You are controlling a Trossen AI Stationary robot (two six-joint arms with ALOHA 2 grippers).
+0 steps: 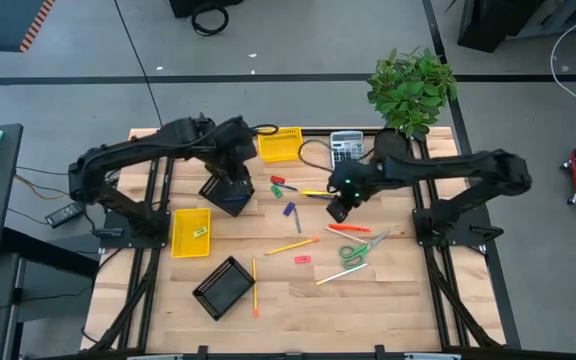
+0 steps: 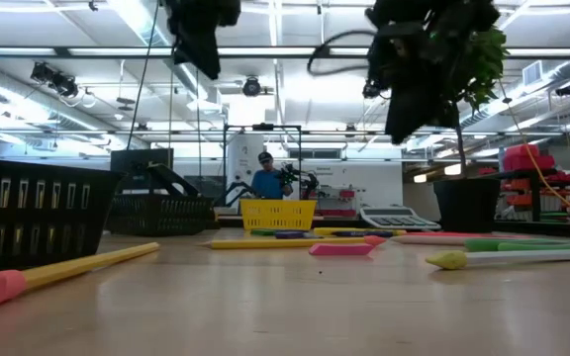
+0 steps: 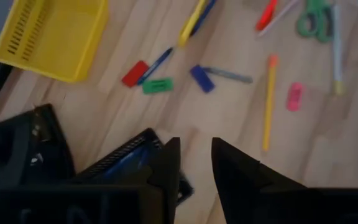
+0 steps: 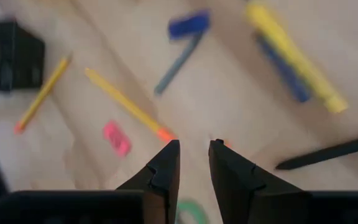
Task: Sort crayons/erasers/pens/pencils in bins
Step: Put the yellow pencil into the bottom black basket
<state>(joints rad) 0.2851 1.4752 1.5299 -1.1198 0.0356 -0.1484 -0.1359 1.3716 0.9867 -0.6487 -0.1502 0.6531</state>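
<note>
My left gripper (image 3: pixel 194 155) hangs open and holds nothing, above a black mesh bin (image 3: pixel 120 158) that has blue sticks in it. My right gripper (image 4: pixel 194 155) is open too, with nothing between its fingers, over the middle of the table (image 1: pixel 340 208). Beneath it lie an orange-tipped pencil (image 4: pixel 126 102), a pink eraser (image 4: pixel 117 138), a blue crayon (image 4: pixel 188 25) and a black pen (image 4: pixel 328 152). A red eraser (image 3: pixel 134 73) and a green eraser (image 3: pixel 157 85) lie flat side by side. Two yellow bins (image 1: pixel 190 230) (image 1: pixel 280 145) and a second black bin (image 1: pixel 223 288) stand on the table.
Green-handled scissors (image 1: pixel 363 247) and a red pen (image 1: pixel 348 229) lie at the right. A grey calculator (image 1: pixel 346 148) and a potted plant (image 1: pixel 413 85) stand at the far edge. A person (image 2: pixel 265 180) shows in the room far behind the table.
</note>
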